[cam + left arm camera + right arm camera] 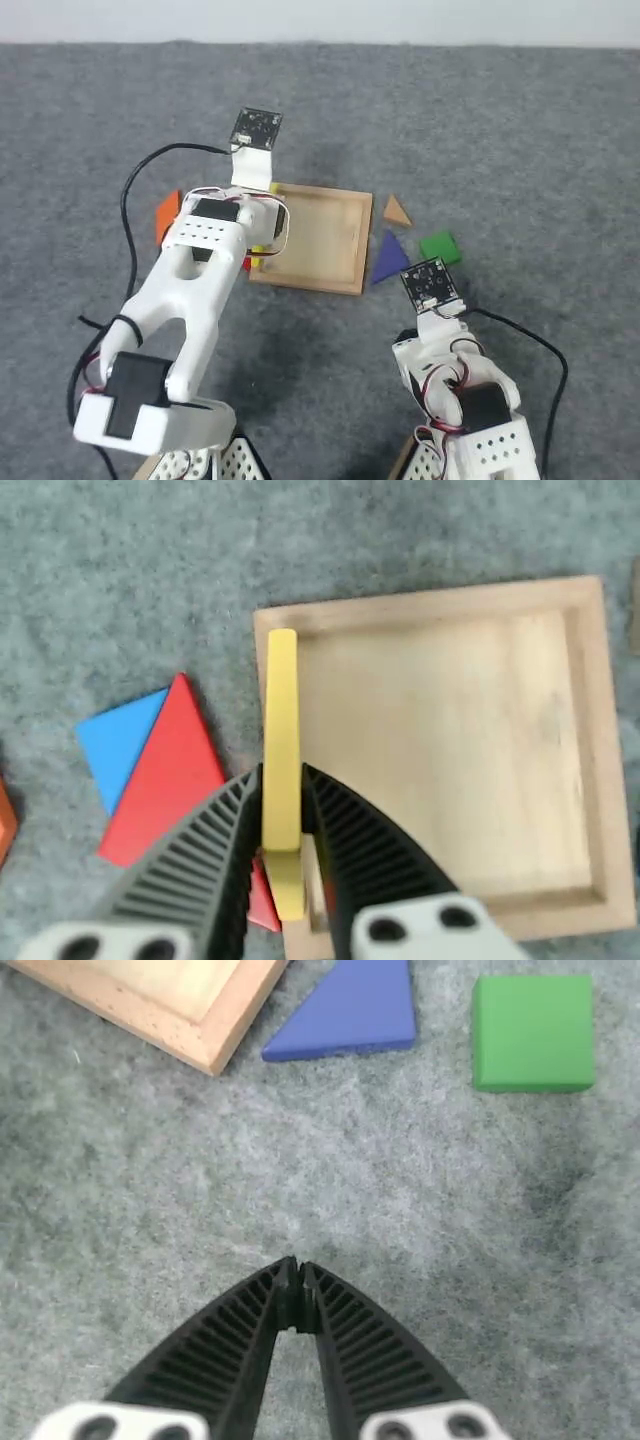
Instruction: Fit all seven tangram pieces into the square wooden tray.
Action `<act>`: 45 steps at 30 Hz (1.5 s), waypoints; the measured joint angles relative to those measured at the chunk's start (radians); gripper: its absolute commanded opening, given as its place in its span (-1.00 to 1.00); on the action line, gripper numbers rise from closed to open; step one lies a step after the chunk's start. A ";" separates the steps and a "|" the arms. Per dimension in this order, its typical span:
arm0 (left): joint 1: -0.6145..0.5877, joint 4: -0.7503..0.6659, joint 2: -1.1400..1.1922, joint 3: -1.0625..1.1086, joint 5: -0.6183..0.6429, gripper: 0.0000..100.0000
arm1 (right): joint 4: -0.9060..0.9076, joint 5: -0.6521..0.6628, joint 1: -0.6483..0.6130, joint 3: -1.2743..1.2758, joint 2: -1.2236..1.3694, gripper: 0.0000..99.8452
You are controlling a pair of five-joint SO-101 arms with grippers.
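a grey felt-like table [500, 120] runs back to a pale wall, with the square wooden tray [355, 240] near its middle. the left gripper [283, 780] is clamped on the yellow piece [282, 710], pinching its flat faces so that it stands on edge. the piece's long axis runs along the tray's left rim, in line with that rim rather than over the recess; whether it touches the wood cannot be told.

the recess lies on the side of the piece facing the table's right edge. so the coming move looks like a short shift that way, then turning the piece flat so it drops inside the rim instead of straddling it. the left arm is plainly the nearer one for this.

just outside the tray, toward the table's left edge, lie the red triangle [165, 780] and the blue piece [120, 740], touching each other, with the orange piece [166, 215] beyond them. on the tray's right side sit the tan triangle [397, 211], the indigo triangle [360, 1010] and the green square [532, 1032]. the right gripper [297, 1278] hangs over bare felt near them, toward the table's near edge, its jaws pressed together on nothing. none of the seven lies in the tray yet.
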 measured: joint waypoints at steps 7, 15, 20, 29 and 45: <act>0.034 0.000 0.000 0.000 0.089 -0.97 | 0.000 0.000 0.000 0.000 0.000 -0.99; 0.040 -0.006 0.005 0.000 0.163 -0.97 | 0.000 0.000 0.000 0.000 0.000 -0.99; 0.025 -0.008 0.005 0.000 0.164 -0.97 | 0.000 0.000 0.000 0.000 0.000 -0.99; 0.023 -0.063 0.060 0.025 0.164 -0.97 | 0.000 0.000 0.000 0.000 0.000 -0.99; 0.095 0.091 0.064 -0.029 0.132 -0.52 | 0.000 0.000 0.000 0.000 0.000 -0.99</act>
